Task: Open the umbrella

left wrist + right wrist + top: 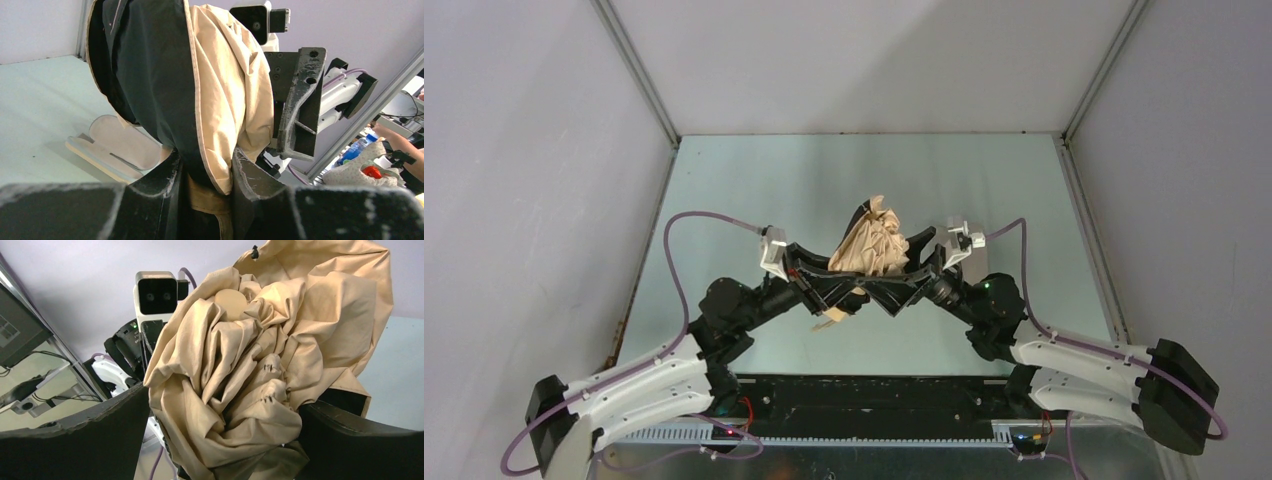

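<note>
The umbrella (876,243) is a crumpled tan bundle held upright above the middle of the table. Its black lining and tan fabric fill the left wrist view (220,90). My left gripper (849,291) is shut on the umbrella's lower end; tan fabric and a beige part sit pinched between its fingers (207,165). My right gripper (906,275) is open, and the bunched canopy (250,365) lies between its spread fingers (100,435) and touches them. The shaft and handle are hidden.
A pale flat fabric sleeve (828,320) lies on the green table (754,190) by the right gripper; it also shows in the left wrist view (115,145). Grey walls (524,180) close in the table on three sides. Both arms meet at the centre.
</note>
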